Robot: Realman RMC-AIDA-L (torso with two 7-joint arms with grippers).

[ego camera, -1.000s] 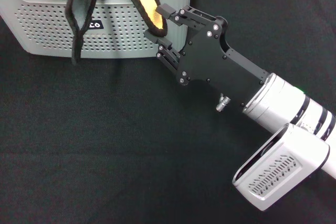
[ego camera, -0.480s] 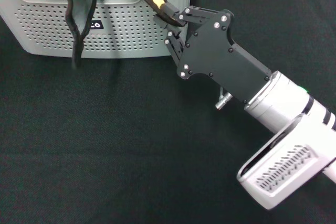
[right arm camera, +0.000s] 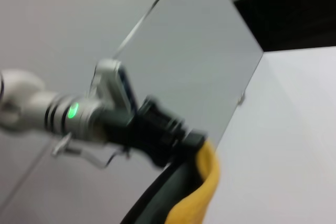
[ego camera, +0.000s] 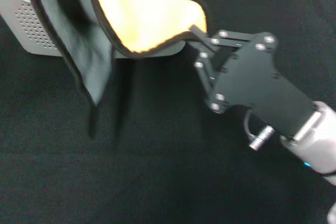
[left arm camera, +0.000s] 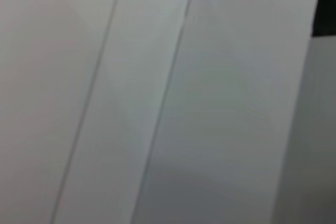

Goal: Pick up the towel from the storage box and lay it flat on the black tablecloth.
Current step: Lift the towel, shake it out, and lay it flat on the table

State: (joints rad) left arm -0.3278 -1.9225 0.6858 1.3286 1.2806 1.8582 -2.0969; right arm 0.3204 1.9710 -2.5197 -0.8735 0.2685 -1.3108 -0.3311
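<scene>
No writing can be read anywhere. One towel (ego camera: 131, 19) hangs in the air above the black tablecloth (ego camera: 131, 171), in front of the one box (ego camera: 31, 30), which stands on the cloth at the far left. The towel's yellow-orange face is spread toward the camera, and a grey-green fold with a black hem droops on the left, clear of the surface. The right gripper (ego camera: 198, 34) is closed on the towel's right corner. In the right wrist view, the left gripper (right arm camera: 189, 142) pinches another corner of the towel (right arm camera: 202, 192), well above the cloth. The left wrist view shows only pale panels (left arm camera: 168, 98).
</scene>
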